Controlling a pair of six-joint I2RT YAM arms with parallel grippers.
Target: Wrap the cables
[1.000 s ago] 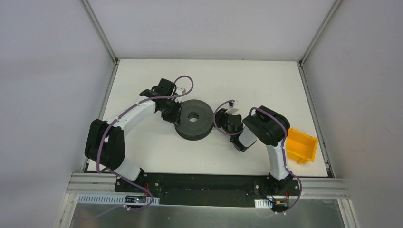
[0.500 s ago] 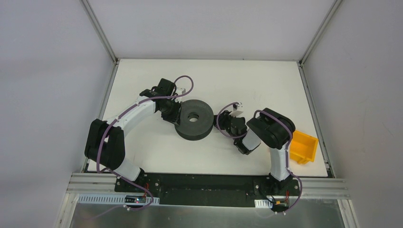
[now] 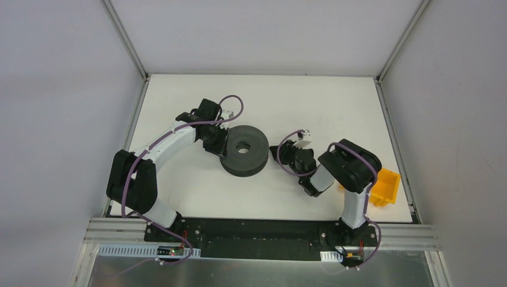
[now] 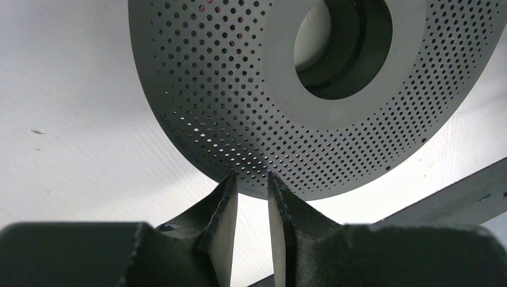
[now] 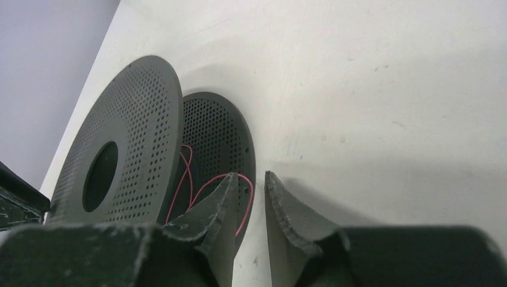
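- On the white desk (image 3: 335,101), viewed from above, a dark grey spool (image 3: 244,150) is laid flat between the arms. The left gripper (image 3: 221,142) is set against its left rim and the right gripper (image 3: 277,153) just beside its right rim. A yellow bin (image 3: 383,186) is seen at the desk's right edge. The cables cannot be made out here.
- From the left wrist, the left gripper (image 4: 251,179) is seen narrowly parted at the spool's perforated rim, with nothing visible between its fingers.
- From the right wrist, the right gripper (image 5: 251,179) is seen narrowly parted, with a pink strand and the spool's edge showing in the gap. The cables (image 5: 250,200), a thin pink strand, are looped between the spool's flanges. One loop bulges out beside the left finger.
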